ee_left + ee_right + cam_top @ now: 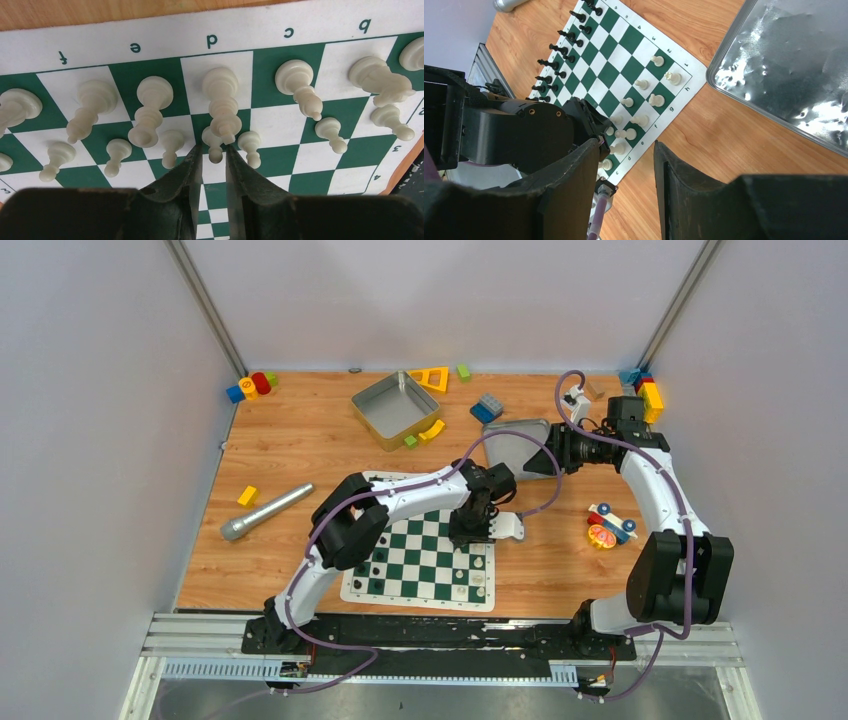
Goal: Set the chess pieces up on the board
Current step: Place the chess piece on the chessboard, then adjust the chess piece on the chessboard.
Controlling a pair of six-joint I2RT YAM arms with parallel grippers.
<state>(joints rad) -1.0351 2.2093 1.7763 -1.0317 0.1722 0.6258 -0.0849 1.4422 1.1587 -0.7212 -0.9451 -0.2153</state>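
Left wrist view shows the left gripper (214, 151) low over the board (325, 25), its two dark fingers parted a little on either side of a cream-white pawn (213, 141). A thin strip of board shows between each finger and the pawn, so the jaws flank it rather than pinch it. The pawn stands on the d file, just in front of the tall piece (221, 95) on the back row, in line with the other white pawns to its left and right. The white back row runs along the lettered edge. Right wrist view shows the right gripper (625, 145) with its fingers partly open and nothing between them, held above a flat grey metal tray (784, 65). The black pieces (559, 50) line the far side of the board in two rows. In the top external view the left arm reaches across the board to its white side.
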